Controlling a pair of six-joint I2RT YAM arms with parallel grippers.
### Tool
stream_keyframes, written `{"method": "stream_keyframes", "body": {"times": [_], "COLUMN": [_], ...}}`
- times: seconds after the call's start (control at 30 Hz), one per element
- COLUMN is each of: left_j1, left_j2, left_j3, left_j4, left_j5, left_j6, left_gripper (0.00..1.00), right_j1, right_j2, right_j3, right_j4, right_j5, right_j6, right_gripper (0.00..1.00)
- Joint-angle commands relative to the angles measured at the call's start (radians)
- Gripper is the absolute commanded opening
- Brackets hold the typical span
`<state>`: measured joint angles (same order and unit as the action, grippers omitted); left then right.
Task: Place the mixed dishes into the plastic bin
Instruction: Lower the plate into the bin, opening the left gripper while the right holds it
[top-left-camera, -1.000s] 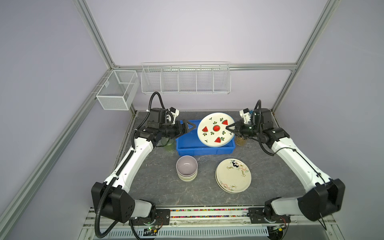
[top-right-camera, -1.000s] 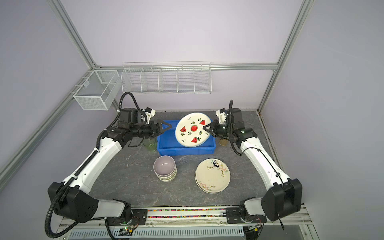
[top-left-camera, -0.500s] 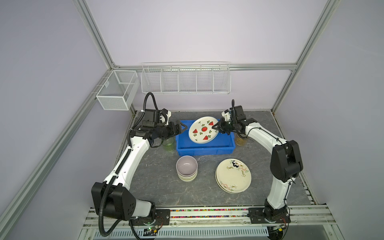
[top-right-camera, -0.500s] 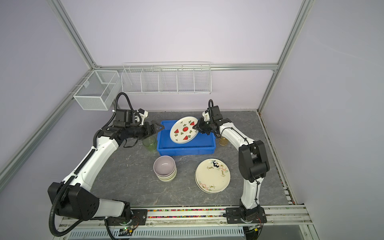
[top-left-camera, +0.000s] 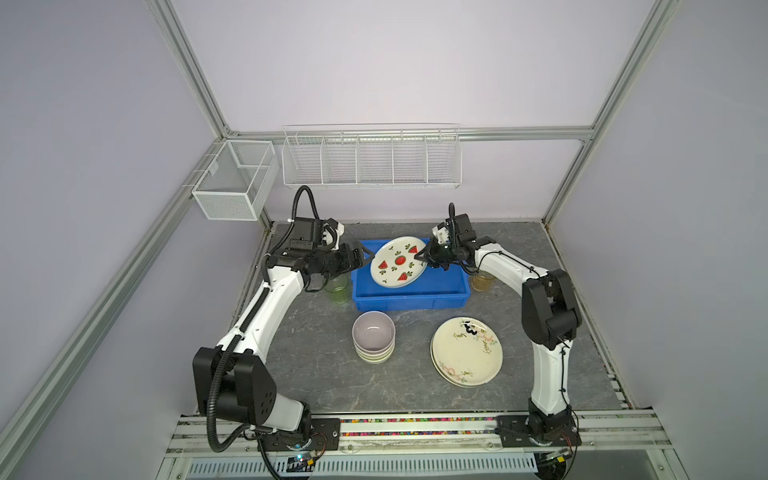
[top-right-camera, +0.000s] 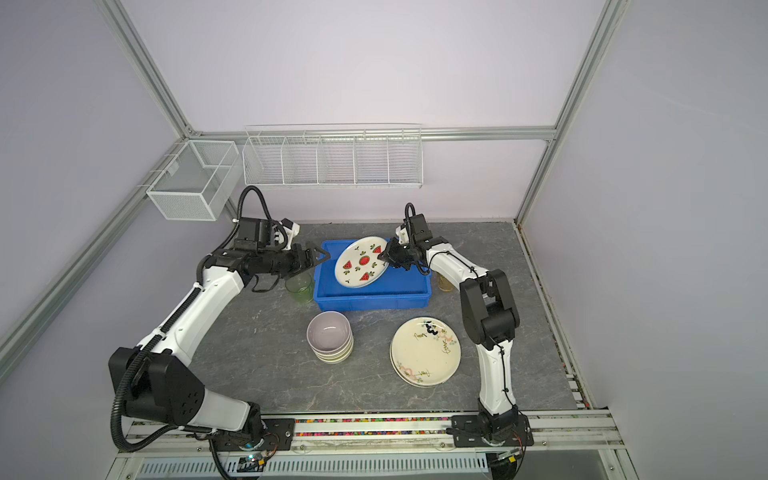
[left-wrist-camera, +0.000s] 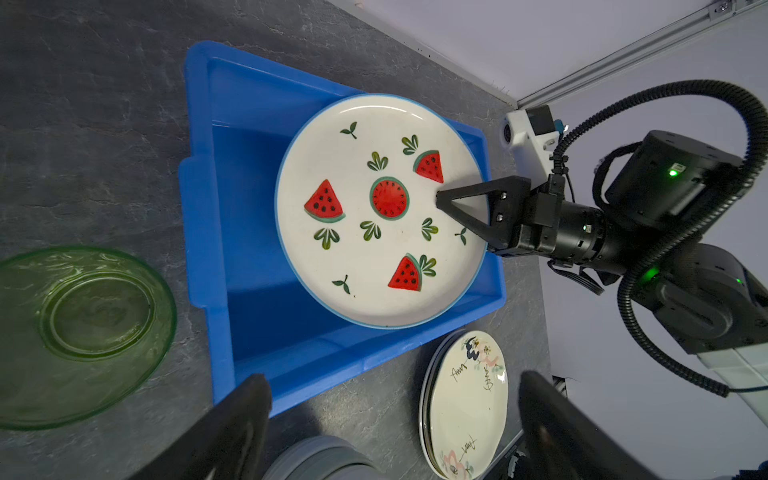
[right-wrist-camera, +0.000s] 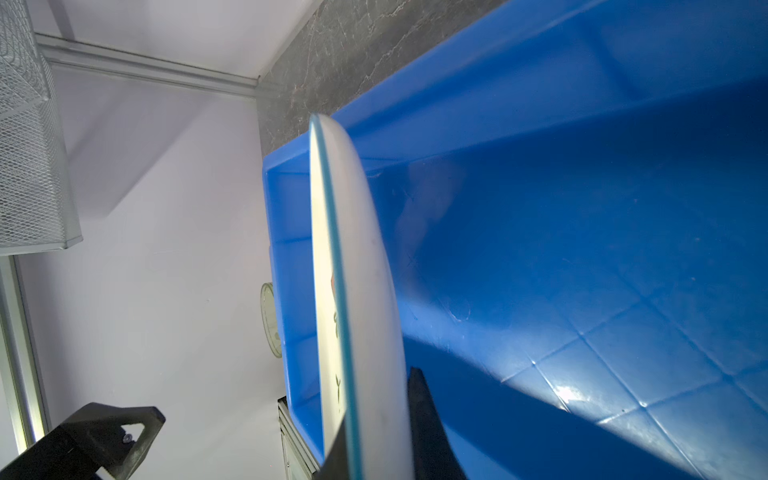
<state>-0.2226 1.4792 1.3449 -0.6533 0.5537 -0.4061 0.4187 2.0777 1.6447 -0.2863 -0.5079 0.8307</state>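
Our right pincer (top-left-camera: 420, 258) clamps the round watermelon-print plate (top-left-camera: 397, 262) by its rim, tilted to slide into the bright blue plastic bin (top-left-camera: 411, 300); our left pincer (top-left-camera: 366, 255) gapes empty.

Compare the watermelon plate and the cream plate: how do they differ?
The watermelon plate is tilted over the blue bin, gripped by the right end effector; the cream plate lies flat on a stack, untouched. The watermelon plate shows red slices, the cream plate pale flowers. Both are round.

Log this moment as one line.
right gripper: shut on watermelon plate, tilted above blue bin | left gripper: open, empty | bowls, floral plates, green cup, amber cup: outside bin
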Motion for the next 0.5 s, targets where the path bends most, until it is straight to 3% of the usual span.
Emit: {"method": "stream_keyframes", "body": {"times": [0.0, 0.27, 0.47], "left_j1": [0.005, 0.014, 0.038], "left_j2": [0.01, -0.023, -0.027], "left_j3": [0.038, 0.006, -0.007], "left_j4": [0.029, 0.033, 0.066], "left_j5": [-0.005, -0.026, 0.024], "left_j6": [0.067, 0.079, 0.049], "left_gripper": [0.93, 0.93, 0.93], "right_j1": [0.017, 0.045, 0.054], "right_j2": [0.007, 0.053, 0.089], "right_j3": [0.047, 0.053, 0.073], "right_j4": [0.09, 0.104, 0.098], "right_j5": [-0.025, -0.013, -0.005], "right_j6": [0.024, 0.038, 0.042], "right_gripper": [0.06, 0.06, 0.06]}}
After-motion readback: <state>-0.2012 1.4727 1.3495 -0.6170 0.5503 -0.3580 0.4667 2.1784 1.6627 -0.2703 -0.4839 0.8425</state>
